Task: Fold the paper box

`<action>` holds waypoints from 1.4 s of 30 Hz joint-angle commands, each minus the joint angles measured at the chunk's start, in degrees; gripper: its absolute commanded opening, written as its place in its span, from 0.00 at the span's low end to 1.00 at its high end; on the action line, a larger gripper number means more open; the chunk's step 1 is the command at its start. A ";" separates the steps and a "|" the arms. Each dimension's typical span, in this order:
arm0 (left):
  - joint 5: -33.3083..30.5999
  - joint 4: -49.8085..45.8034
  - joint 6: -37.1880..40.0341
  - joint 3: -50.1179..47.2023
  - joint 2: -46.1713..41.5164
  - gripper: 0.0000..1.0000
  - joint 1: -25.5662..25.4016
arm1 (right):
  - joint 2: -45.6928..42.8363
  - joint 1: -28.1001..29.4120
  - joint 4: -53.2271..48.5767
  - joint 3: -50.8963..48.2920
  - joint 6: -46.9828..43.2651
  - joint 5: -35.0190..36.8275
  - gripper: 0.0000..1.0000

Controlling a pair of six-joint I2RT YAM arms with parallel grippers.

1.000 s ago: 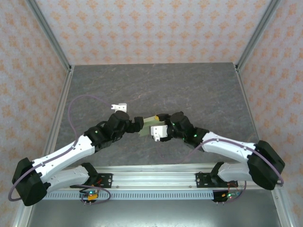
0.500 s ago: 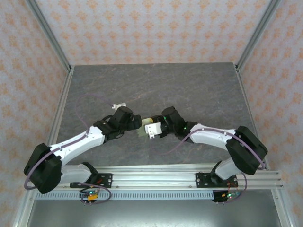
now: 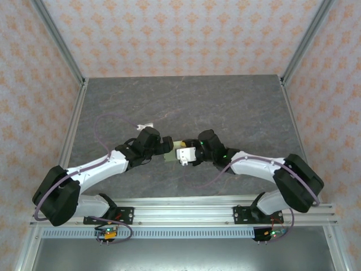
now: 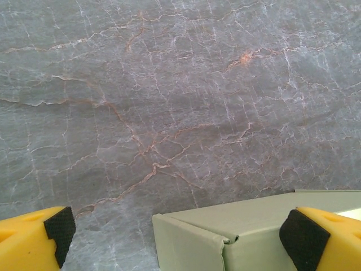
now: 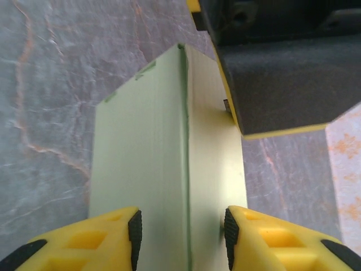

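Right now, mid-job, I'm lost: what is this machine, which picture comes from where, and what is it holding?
These are two robot arms bolted at the near edge of a grey stone-patterned table. The overhead picture looks down from behind them: left arm on the left, right arm on the right. They meet at a pale green paper box. The other two pictures come from wrist cameras. The yellow fingers at the bottom are that arm's own jaws. The left jaws stand wide open around one end of the box. The right jaws straddle its folded edge; I cannot tell whether they pinch it. The small white piece on the left arm is its wrist camera.
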 commanded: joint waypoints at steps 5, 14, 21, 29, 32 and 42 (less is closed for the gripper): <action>0.10 -2.90 2.73 -3.10 0.66 0.99 0.11 | -5.91 -7.35 -15.16 4.04 1.77 -10.64 0.47; -0.21 -2.53 4.11 -3.63 0.19 1.00 0.08 | -2.00 -8.77 -16.15 -0.40 1.07 -6.50 0.46; -0.04 -3.15 5.26 -2.86 1.04 1.00 0.11 | -9.76 -8.87 -16.86 -0.90 2.66 -6.14 0.47; -0.59 -3.29 5.97 -2.70 0.11 1.00 0.08 | -10.75 -9.05 -16.31 -0.28 3.03 -3.41 0.50; -0.22 -2.07 5.54 -3.61 -0.51 1.00 0.11 | -7.48 -9.02 -16.96 -1.05 3.48 -4.14 0.49; -0.99 -8.17 11.73 2.40 -4.81 1.00 0.14 | -10.16 -9.05 -16.20 -2.76 5.68 -3.29 0.49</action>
